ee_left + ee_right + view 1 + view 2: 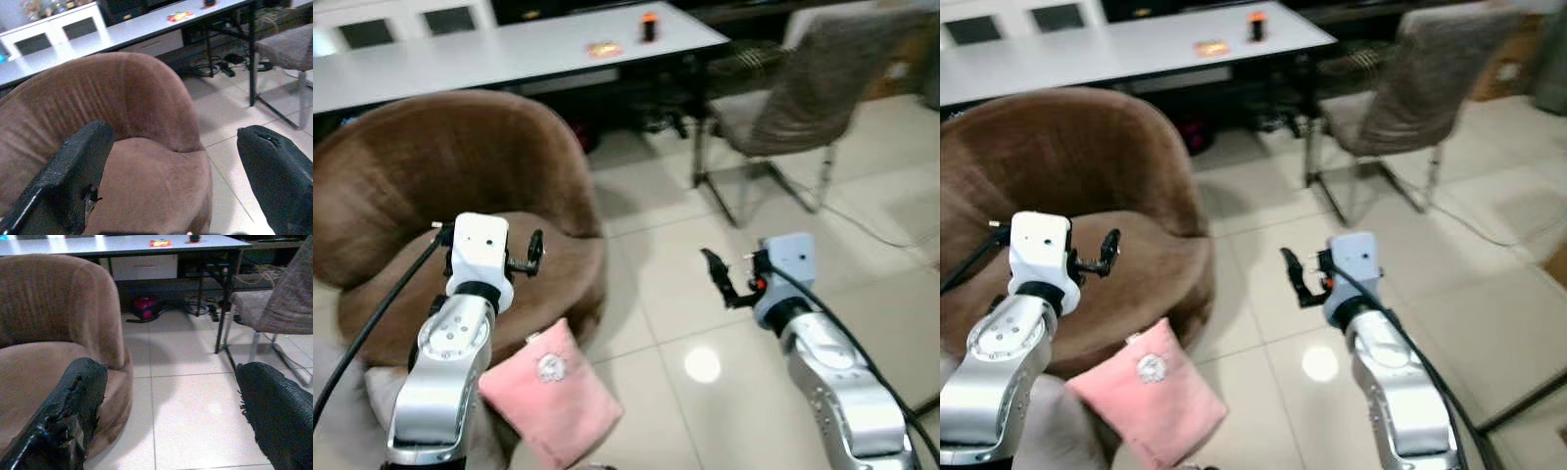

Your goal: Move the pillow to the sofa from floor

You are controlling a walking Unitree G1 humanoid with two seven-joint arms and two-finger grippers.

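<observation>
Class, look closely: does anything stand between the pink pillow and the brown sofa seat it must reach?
Nothing visible does. The pink pillow lies at the front edge of the brown sofa, beside the left arm; the seat behind it looks bare.

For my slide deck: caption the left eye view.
Both open grippers, left gripper and right gripper, raised before a brown sofa chair, pink pillow below.

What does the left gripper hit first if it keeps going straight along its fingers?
Most likely the brown sofa: the open left gripper points over the seat toward its curved backrest, with nothing between. Depth is unclear; it might meet the seat cushion first.
</observation>
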